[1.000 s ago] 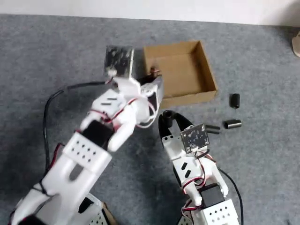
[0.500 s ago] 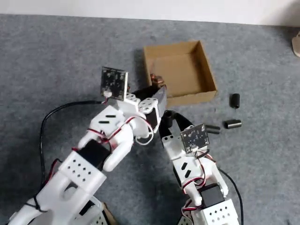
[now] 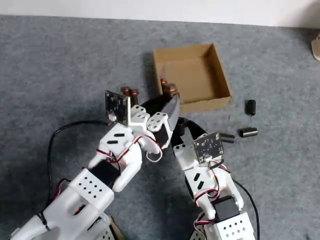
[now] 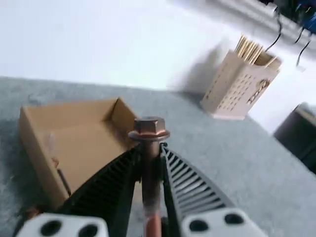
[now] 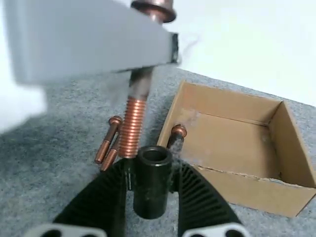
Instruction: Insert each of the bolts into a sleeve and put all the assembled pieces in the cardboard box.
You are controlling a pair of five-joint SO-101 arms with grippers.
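Observation:
My left gripper [image 3: 169, 102] is shut on a copper bolt [image 4: 149, 143], head up, just in front of the cardboard box [image 3: 192, 75]. My right gripper [image 3: 180, 125] is shut on an upright black sleeve [image 5: 153, 182] right below it. In the right wrist view the bolt's threaded end [image 5: 133, 128] hangs beside the sleeve's open rim, touching or nearly so, not inside. Loose bolts [image 3: 129, 91] lie on the carpet left of the box; another, in a black sleeve, is inside the box at its near-left corner. Three more sleeves lie to the right [image 3: 250, 106], [image 3: 247, 132], [image 3: 226, 137].
Grey carpet [image 3: 65, 65] covers the table. The box holds a bolt in a black sleeve. A beige perforated holder with sticks [image 4: 242, 84] stands far off past the box. The two arms crowd the middle; open carpet lies to the left and the far right.
The left arm has drawn back from the box's left side and swung toward the right gripper, bringing the bolt over the sleeve. Loose bolts it covered now show. The right arm held still.

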